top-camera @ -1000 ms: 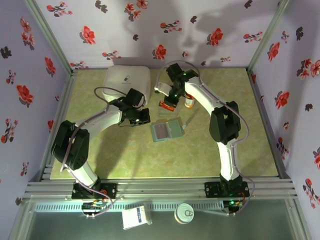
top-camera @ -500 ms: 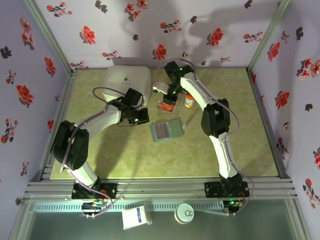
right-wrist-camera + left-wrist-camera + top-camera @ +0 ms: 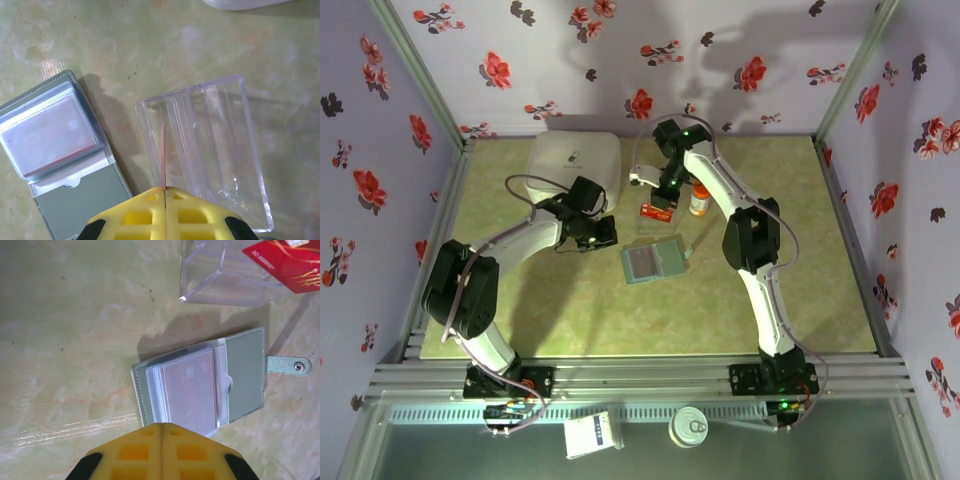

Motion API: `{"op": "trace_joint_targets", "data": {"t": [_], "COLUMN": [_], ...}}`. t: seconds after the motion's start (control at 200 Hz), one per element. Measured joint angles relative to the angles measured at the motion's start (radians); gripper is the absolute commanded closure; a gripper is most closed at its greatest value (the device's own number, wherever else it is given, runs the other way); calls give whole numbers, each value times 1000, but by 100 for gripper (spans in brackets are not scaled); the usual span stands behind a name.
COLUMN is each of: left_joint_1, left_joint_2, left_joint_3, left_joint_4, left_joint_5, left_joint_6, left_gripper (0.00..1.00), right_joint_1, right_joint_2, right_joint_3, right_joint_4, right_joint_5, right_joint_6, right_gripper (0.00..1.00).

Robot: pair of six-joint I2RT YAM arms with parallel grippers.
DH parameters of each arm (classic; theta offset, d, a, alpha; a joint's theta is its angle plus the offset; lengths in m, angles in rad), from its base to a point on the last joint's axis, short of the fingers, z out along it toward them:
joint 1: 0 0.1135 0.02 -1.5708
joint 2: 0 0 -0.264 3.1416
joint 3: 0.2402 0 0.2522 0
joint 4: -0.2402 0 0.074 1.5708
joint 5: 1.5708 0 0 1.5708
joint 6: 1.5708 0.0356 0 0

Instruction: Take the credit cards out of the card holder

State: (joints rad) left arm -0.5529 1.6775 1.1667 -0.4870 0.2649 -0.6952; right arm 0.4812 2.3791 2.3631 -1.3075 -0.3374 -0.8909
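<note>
The grey-teal card holder [image 3: 655, 261] lies open mid-table, with a reddish credit card showing through its clear sleeve [image 3: 192, 390]. My right gripper [image 3: 164, 189] is shut on a red credit card [image 3: 657, 210], seen edge-on [image 3: 163, 150] over a clear plastic tray [image 3: 205, 155] just behind the holder. That card's printed face [image 3: 287, 265] shows in the left wrist view. My left gripper [image 3: 161, 426] is shut and empty, just left of the holder [image 3: 245, 370] and apart from it.
A white rounded box [image 3: 574, 160] stands at the back left. An orange-capped bottle [image 3: 698, 200] is right of the held card. The holder's snap strap [image 3: 290, 365] sticks out toward the right arm. Walls enclose the table on three sides.
The right arm has barely moved its wrist, the red card staying in its jaws above the tray. The left arm has barely moved.
</note>
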Motion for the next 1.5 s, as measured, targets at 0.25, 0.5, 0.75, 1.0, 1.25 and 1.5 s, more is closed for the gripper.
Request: {"op": "trace_joint_targets", "data": {"t": [0.25, 0.5, 0.75, 1.0, 1.25, 1.5], "left_joint_1": [0, 0, 0, 0, 0, 0], "left_joint_2": [0, 1, 8, 12, 39, 46], "left_joint_3": [-3, -5, -5, -6, -6, -6], "left_joint_4": [4, 5, 7, 7, 7, 6], "left_joint_5": [0, 0, 1, 0, 0, 0], "left_joint_6": [0, -1, -1, -1, -1, -1], "left_gripper": [99, 99, 100, 100, 100, 100], "right_joint_1": [-5, -13, -14, -15, -15, -15], "right_joint_2": [0, 0, 13, 77, 91, 123], "right_joint_3": [2, 6, 13, 17, 17, 27], "right_joint_4": [10, 32, 39, 12, -28, -56], "right_joint_5": [4, 12, 11, -7, -34, -72], "right_joint_6": [-4, -26, -45, -72, -91, -105], "right_gripper": [100, 100, 100, 100, 100, 100]}}
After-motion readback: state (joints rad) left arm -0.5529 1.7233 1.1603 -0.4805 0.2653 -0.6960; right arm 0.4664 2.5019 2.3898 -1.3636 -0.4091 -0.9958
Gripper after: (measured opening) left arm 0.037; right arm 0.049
